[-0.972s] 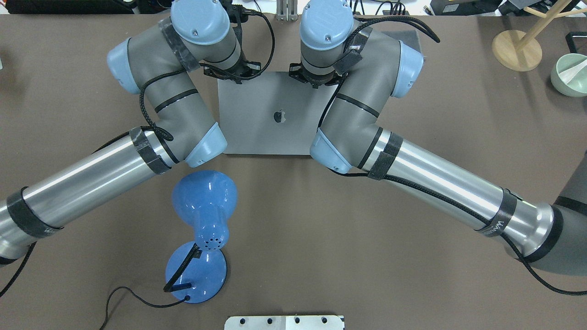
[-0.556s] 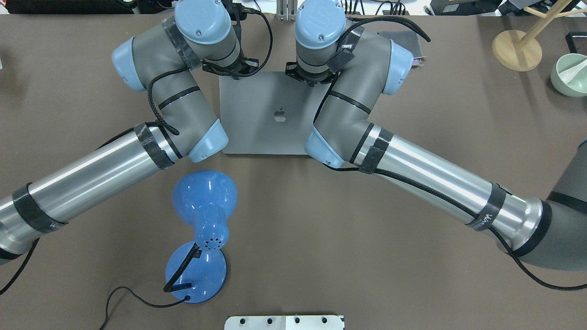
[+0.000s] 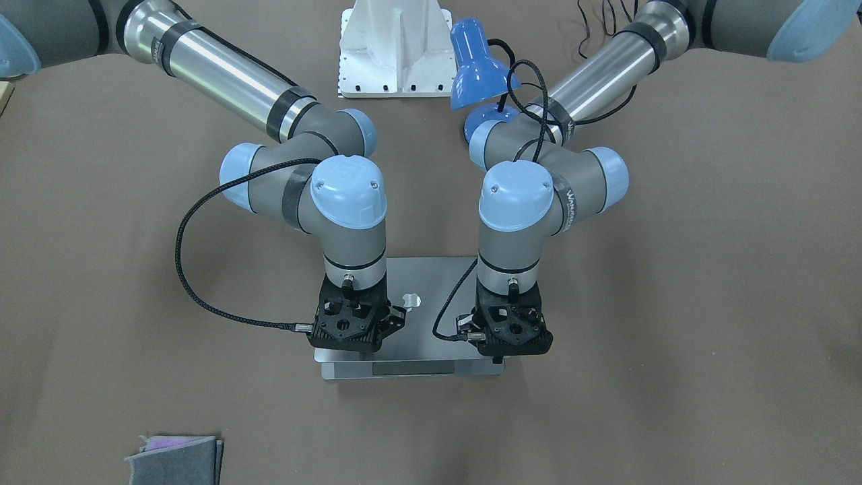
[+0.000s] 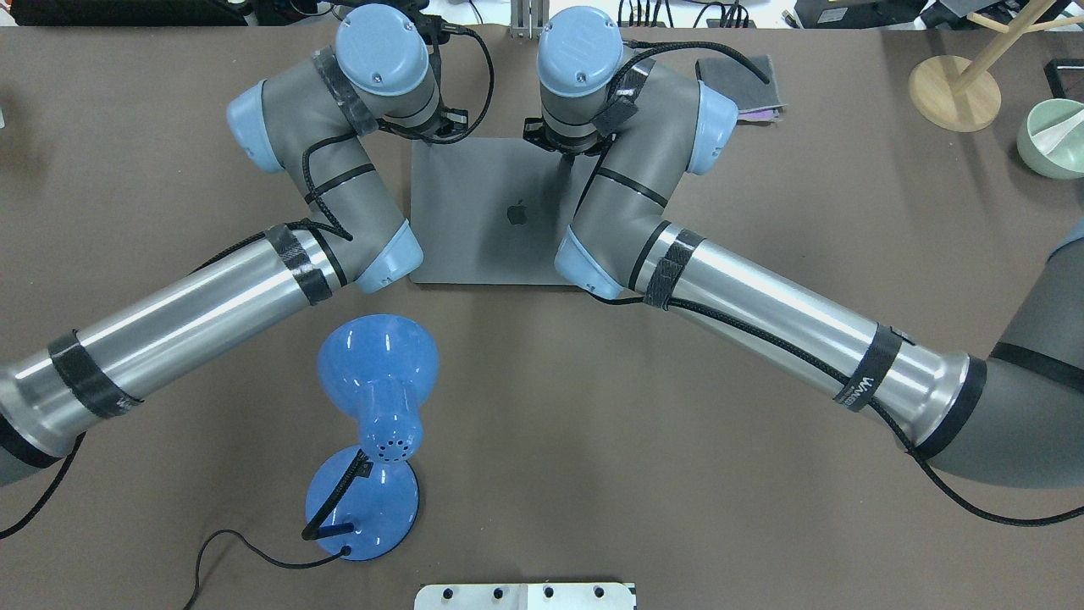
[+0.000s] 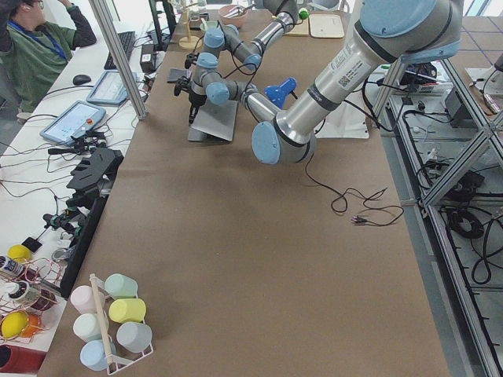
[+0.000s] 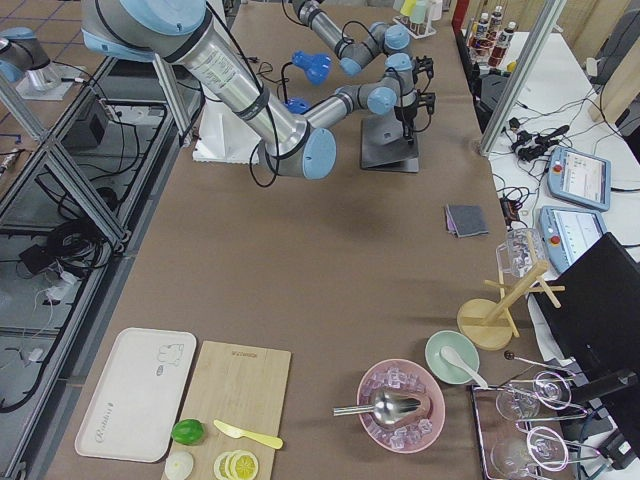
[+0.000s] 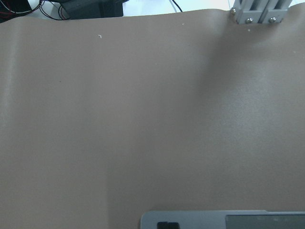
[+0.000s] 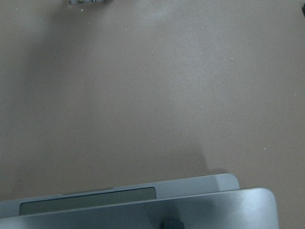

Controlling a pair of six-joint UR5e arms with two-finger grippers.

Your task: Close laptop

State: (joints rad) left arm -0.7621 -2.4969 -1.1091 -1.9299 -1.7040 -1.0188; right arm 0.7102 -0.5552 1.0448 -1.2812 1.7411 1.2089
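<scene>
The space-grey laptop (image 4: 495, 229) lies mid-table, lid with dark apple logo facing up and almost flat. In the front-facing view its lid (image 3: 431, 283) sits just above the base's front strip (image 3: 411, 369). My left gripper (image 3: 512, 333) and right gripper (image 3: 350, 330) point down onto the lid's front edge, left and right of the logo. Both grippers are shut. The left wrist view shows the laptop's edge (image 7: 224, 219); the right wrist view shows lid over base (image 8: 143, 212).
A blue desk lamp (image 4: 377, 407) stands near the robot, by the left forearm. A folded grey cloth (image 4: 741, 85) lies beyond the right wrist. A wooden stand (image 4: 953, 89) and a green bowl (image 4: 1050, 140) are at the far right. The white robot base plate (image 3: 394, 54) is behind.
Both wrists have moved further from the robot and closer together over the lid's far edge. The lid has come down flatter onto the base.
</scene>
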